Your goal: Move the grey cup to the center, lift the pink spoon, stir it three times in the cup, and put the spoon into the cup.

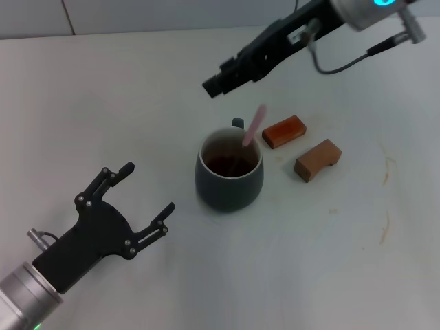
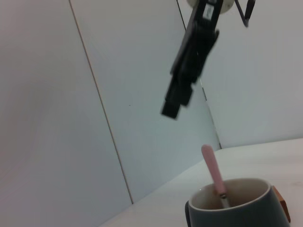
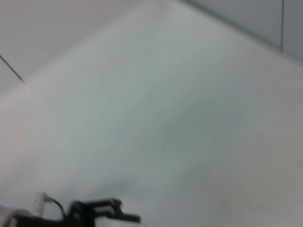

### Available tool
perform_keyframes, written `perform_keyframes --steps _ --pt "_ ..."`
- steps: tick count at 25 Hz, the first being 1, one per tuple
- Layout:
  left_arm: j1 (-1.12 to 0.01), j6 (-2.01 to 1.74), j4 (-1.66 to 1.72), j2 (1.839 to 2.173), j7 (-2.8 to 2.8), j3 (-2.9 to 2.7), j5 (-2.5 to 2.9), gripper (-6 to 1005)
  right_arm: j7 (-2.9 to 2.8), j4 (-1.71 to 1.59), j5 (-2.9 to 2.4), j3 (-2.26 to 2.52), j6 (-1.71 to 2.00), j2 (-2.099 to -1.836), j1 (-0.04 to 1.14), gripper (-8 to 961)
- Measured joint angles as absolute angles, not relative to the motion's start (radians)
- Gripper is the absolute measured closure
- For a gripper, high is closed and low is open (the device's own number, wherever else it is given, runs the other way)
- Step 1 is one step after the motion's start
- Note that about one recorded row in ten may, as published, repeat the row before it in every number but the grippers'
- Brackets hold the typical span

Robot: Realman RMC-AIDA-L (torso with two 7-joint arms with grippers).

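The grey cup (image 1: pixel 229 180) stands near the middle of the table with dark liquid inside. It also shows in the left wrist view (image 2: pixel 236 208). The pink spoon (image 1: pixel 255 125) stands in the cup, its bowl down and its pink handle (image 2: pixel 211 172) leaning out over the far rim. Nothing holds the spoon. My right gripper (image 1: pixel 215 86) hangs in the air above and behind the cup, apart from the spoon; it shows in the left wrist view (image 2: pixel 176 106) too. My left gripper (image 1: pixel 150 187) is open and empty just above the table to the left of the cup.
Two brown wooden blocks (image 1: pixel 283 130) (image 1: pixel 318 159) lie just right of the cup. A white wall with a seam runs along the table's far edge (image 1: pixel 137 33). The right wrist view shows bare table and the left gripper (image 3: pixel 106 210) far off.
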State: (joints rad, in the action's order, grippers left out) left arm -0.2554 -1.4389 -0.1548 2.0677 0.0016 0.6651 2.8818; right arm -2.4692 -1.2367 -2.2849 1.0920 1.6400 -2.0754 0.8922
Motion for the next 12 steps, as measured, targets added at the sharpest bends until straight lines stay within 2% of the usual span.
perform_keyframes --steps 2,5,10,12 --pt "-0.258 -1.439 -0.155 2.068 0.002 0.666 2.882 136 -2.405 -1.336 -2.207 1.090 1.639 -2.077 0.809 506" --pt "-0.260 -1.440 -0.155 2.068 0.001 0.682 2.882 136 -2.212 -1.463 -2.003 1.128 1.598 -2.083 0.605 386" --pt "-0.255 -1.443 -0.155 2.066 -0.009 0.693 2.882 136 -1.695 -1.413 -1.586 1.233 1.459 -2.084 0.250 219" --pt "-0.255 -1.442 -0.155 2.067 -0.009 0.694 2.882 136 -1.503 -1.324 -1.477 1.250 1.442 -2.084 0.164 220"
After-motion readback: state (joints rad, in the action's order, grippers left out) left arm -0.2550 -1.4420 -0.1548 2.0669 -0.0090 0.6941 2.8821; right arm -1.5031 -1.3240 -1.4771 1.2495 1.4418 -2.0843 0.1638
